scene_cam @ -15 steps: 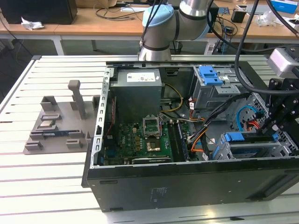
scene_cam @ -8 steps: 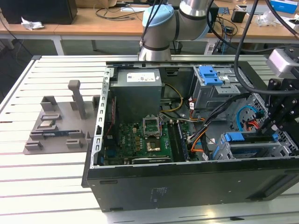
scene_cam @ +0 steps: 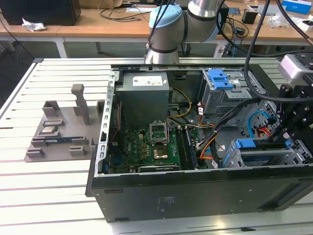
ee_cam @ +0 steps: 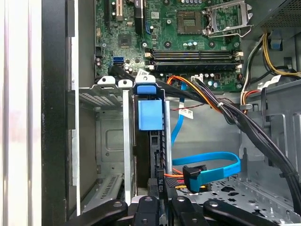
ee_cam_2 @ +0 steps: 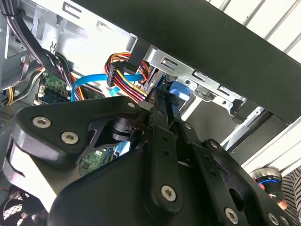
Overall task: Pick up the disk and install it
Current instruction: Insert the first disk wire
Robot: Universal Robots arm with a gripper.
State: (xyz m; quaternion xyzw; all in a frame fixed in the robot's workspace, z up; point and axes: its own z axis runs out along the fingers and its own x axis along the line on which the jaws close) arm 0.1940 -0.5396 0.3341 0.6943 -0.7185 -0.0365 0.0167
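Note:
The disk (ee_cam: 157,155) stands edge-on in the metal drive cage (ee_cam: 104,94) of the open computer case, and its blue rail tab (ee_cam: 150,114) faces the motherboard. In the first wrist view my gripper (ee_cam: 160,201) is shut on the disk's near edge. My black fingers (ee_cam_2: 162,141) in the second wrist view close on the thin dark edge, with the blue end of the disk (ee_cam_2: 179,89) just past them. In the exterior view the gripper (scene_cam: 289,138) hangs at the case's front corner on the exterior view's right, over the disk (scene_cam: 266,148).
Orange and blue cables (ee_cam: 214,165) with a plug lie right beside the disk. The bay (ee_cam: 108,146) on its other side holds nothing. Elsewhere in the case are the motherboard (scene_cam: 146,147), a grey power-supply box (scene_cam: 144,93) and a second cage with a blue latch (scene_cam: 220,79). A grey fixture (scene_cam: 63,127) sits on the table.

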